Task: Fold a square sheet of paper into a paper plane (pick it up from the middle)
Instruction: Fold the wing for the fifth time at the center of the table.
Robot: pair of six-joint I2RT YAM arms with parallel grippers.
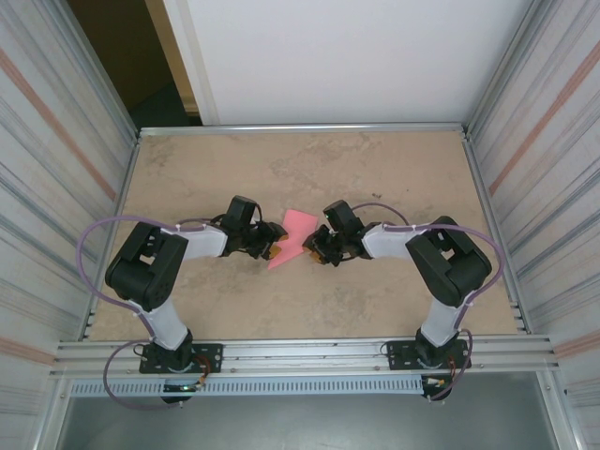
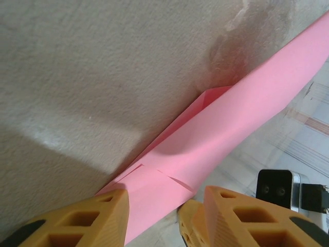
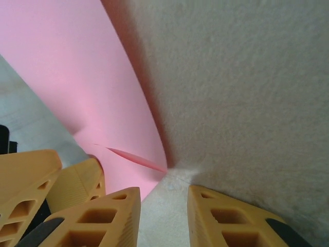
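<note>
While both arms reach inward from the near edge, their grippers meet at the middle of the table [image 1: 394, 169], and the pink sheet [image 1: 298, 225] sits between them. Seen from above, the sheet is folded. One pink part shows beyond the grippers toward the far side, a smaller part toward the near side. The left gripper [image 1: 273, 251] is at the sheet's left side and the right gripper [image 1: 315, 247] at its right side, the two close together.

Left wrist view: the sheet [image 2: 231, 123] runs as a long folded band from between the orange fingers up to the right, with creases and overlapping layers visible near the fingers. One long edge lies along the table and the rest lifts off it. The left gripper [image 2: 165, 206] has its jaws apart, with the band's end in the gap, against the left-hand finger [image 2: 97, 221]. The jaws are not clamped on it.

Right wrist view: the sheet [image 3: 67, 67] rises curved off the table at the left, its lower edge meeting the surface just ahead of the fingers. The right gripper [image 3: 164, 200] has its jaws released, with bare table in the gap and nothing grasped. The left gripper's fingers [image 3: 31, 175] show beside the sheet.
</note>
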